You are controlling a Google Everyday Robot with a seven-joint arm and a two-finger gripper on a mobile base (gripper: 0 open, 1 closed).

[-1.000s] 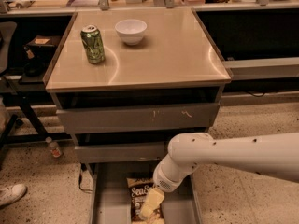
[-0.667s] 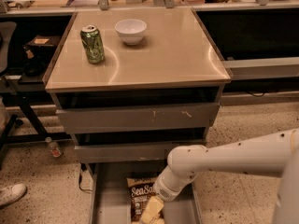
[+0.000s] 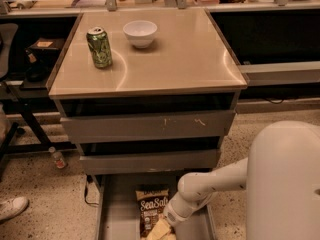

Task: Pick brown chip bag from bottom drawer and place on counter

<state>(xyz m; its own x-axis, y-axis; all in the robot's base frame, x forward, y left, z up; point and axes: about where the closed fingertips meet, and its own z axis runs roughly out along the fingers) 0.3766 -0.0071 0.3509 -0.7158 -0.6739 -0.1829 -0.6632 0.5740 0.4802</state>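
The brown chip bag (image 3: 151, 209) lies flat in the open bottom drawer (image 3: 117, 214), its "Sea Salt" script facing up. My white arm reaches down from the right into the drawer. My gripper (image 3: 161, 230) is at the frame's bottom edge, right at the lower right part of the bag, and is mostly cut off. The counter (image 3: 175, 59) is the beige top of the grey cabinet above.
A green can (image 3: 99, 47) and a white bowl (image 3: 140, 33) stand on the counter's back left. Two shut grey drawers (image 3: 150, 126) sit above the open one. A cluttered bench runs behind. A small bottle (image 3: 57, 158) and a shoe (image 3: 12, 207) are on the floor at left.
My arm has swung further right and lower, its upper part now filling the lower right corner. The gripper has moved down toward the bag's lower edge. The bag has not visibly moved.
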